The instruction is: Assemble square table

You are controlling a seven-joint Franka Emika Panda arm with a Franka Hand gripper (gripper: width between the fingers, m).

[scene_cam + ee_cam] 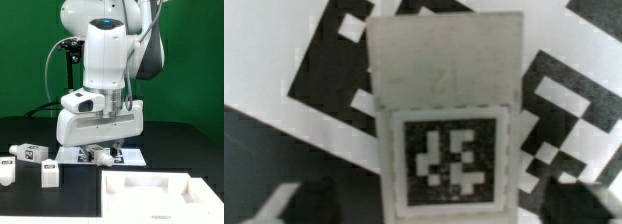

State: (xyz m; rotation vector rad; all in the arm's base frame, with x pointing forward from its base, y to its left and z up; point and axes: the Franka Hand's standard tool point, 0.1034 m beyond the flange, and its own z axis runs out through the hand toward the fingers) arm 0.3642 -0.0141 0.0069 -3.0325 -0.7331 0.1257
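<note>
Straddling a short white plastic block leg [446, 110] on the marker board [571, 95], the hand [100, 150] is hovering; it is not gripping yet.

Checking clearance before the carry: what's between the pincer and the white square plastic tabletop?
Exterior view: only the flat white marker board's front edge, then a bare strip of black table, separates the pincer from the white square tabletop.

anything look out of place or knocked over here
Nothing spilled or broken. One leg lies flat on the marker board, right under the pincer, instead of on the table with the other legs.
</note>
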